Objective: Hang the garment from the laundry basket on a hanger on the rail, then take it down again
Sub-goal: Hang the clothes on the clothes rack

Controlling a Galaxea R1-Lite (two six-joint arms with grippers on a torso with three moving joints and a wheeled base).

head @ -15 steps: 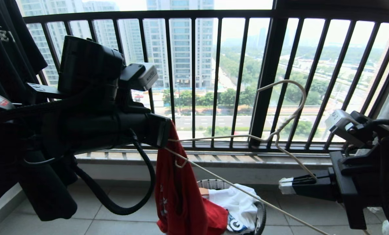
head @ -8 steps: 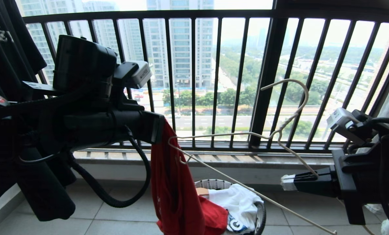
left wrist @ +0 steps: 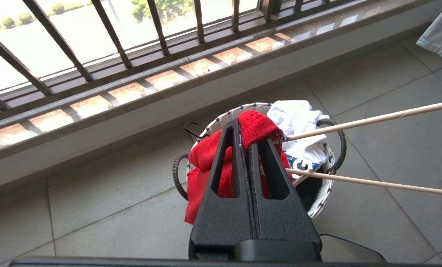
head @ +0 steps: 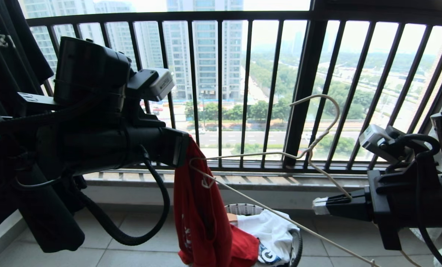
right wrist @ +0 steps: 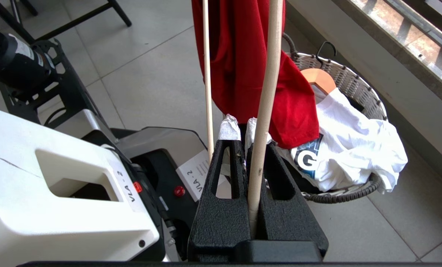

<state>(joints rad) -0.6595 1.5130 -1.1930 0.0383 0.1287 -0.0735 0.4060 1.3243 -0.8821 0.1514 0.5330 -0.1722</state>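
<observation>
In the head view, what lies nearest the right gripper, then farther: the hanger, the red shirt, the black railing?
1. Hanger: clamped in the right gripper.
2. Red shirt: toward the left, hanging from the left gripper.
3. Black railing: behind everything, at the balcony edge.

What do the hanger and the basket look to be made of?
The hanger: thin cream rod, matte, likely coated wire, bent into a slim hook. The laundry basket: woven strands, pale body with dark braided handles, probably plastic or rattan wicker.

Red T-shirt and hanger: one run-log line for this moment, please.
left claw: shut on red T-shirt | right claw: shut on hanger | laundry basket: below
</observation>
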